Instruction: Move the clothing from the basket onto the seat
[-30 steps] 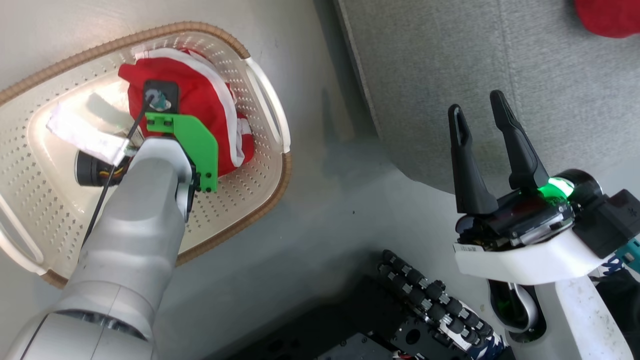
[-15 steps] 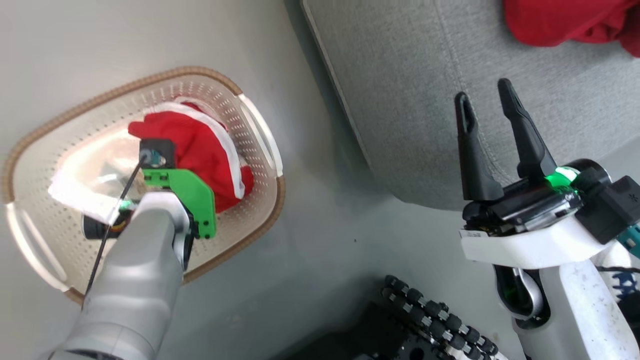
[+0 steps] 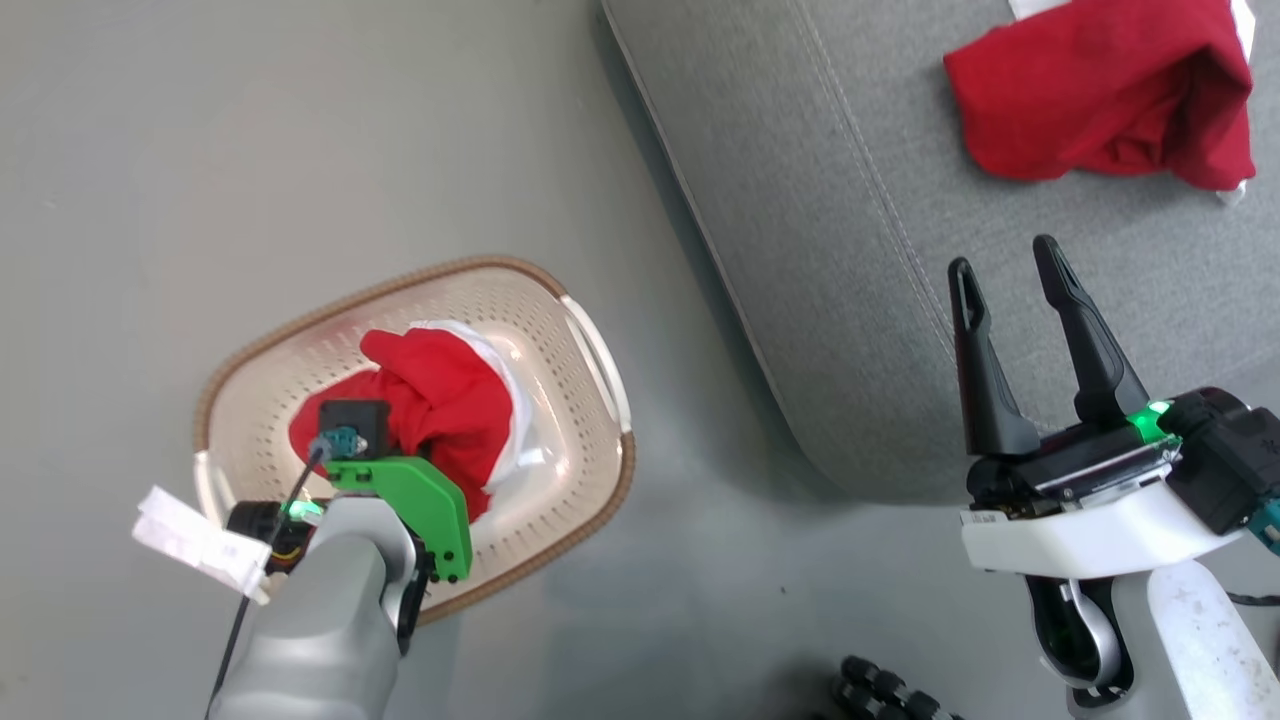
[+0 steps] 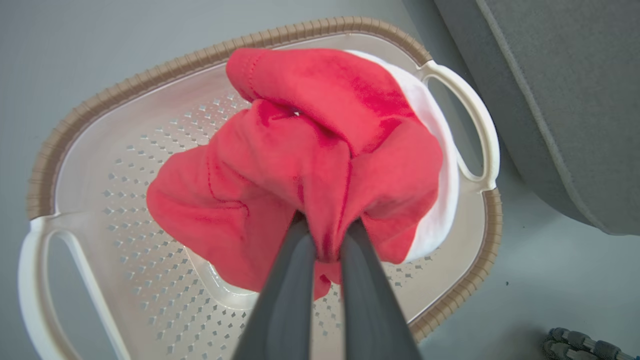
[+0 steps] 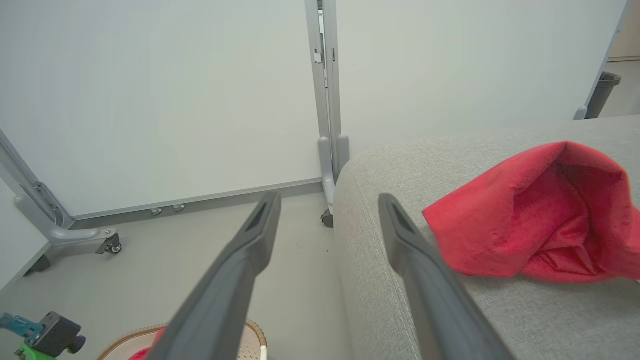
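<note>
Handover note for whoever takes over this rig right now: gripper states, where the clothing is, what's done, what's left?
Left gripper: shut on the white-trimmed red garment, which hangs bunched over the basket.
Right gripper: open and empty, by the edge of the seat.
Done: the other red garment lies on the seat.
Left: carry the held garment over to the seat and release it there.
</note>
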